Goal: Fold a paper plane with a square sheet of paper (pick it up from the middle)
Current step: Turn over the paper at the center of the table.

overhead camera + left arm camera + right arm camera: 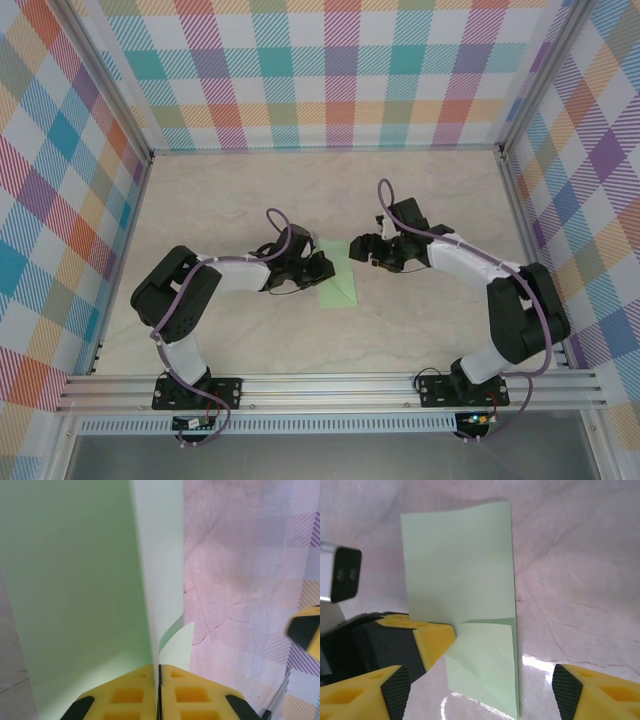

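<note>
The pale mint-green sheet of paper (339,281) lies at the middle of the table, partly folded, with one part raised. In the left wrist view the paper (75,580) fills the left half and a thin raised layer runs straight into my left gripper (159,668), whose yellow fingers are shut on it. In the top view the left gripper (318,264) sits at the sheet's left edge. My right gripper (356,250) hovers at the sheet's far right corner, open. In its wrist view the paper (460,565) stands ahead, a folded flap (485,665) between the spread fingers (390,692).
The marble-patterned tabletop (420,210) surrounds the sheet. Plaid walls (330,70) close in the back and both sides. An aluminium rail (330,385) runs along the near edge by the arm bases. The left gripper's yellow finger (432,637) appears in the right wrist view.
</note>
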Available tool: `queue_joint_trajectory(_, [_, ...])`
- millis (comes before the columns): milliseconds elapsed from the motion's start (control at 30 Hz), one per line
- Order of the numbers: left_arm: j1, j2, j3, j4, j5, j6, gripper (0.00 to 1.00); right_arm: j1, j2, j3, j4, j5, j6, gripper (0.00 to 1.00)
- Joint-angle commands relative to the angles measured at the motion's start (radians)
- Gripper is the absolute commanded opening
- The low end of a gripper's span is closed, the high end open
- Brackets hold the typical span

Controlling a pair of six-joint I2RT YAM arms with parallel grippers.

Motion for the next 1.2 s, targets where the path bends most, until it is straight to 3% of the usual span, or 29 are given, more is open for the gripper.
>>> queue_joint_trajectory(0, [-0.010, -0.064, 0.055, -0.128, -0.058, 0.088, 0.06, -0.007, -0.077, -0.019, -0.053, 0.135, -0.004, 0.84])
queue_joint_trajectory(100, [-0.013, -0.144, 0.121, -0.320, -0.140, 0.172, 0.05, -0.006, -0.141, -0.032, -0.070, 0.207, -0.006, 0.91])
queue_joint_trajectory(233, [-0.018, -0.247, 0.261, -0.686, -0.349, 0.293, 0.04, -0.006, -0.211, -0.044, -0.093, 0.304, 0.000, 1.00])
queue_joint_trajectory(433, [-0.032, -0.323, 0.434, -1.006, -0.650, 0.407, 0.04, -0.006, -0.277, -0.070, -0.101, 0.417, 0.048, 1.00])
queue_joint_trajectory(600, [-0.051, -0.277, 0.499, -1.097, -0.852, 0.455, 0.04, -0.009, -0.274, -0.064, -0.117, 0.436, 0.075, 1.00])
queue_joint_trajectory(833, [-0.114, -0.031, 0.600, -1.181, -1.143, 0.459, 0.05, -0.015, -0.254, -0.050, -0.162, 0.492, 0.104, 1.00])
queue_joint_trajectory(1000, [-0.149, 0.149, 0.661, -1.185, -1.201, 0.452, 0.04, -0.041, -0.253, -0.054, -0.197, 0.519, 0.137, 1.00])
queue_joint_trajectory(1167, [-0.195, 0.281, 0.704, -1.151, -1.137, 0.439, 0.05, -0.074, -0.254, -0.060, -0.220, 0.518, 0.156, 1.00])
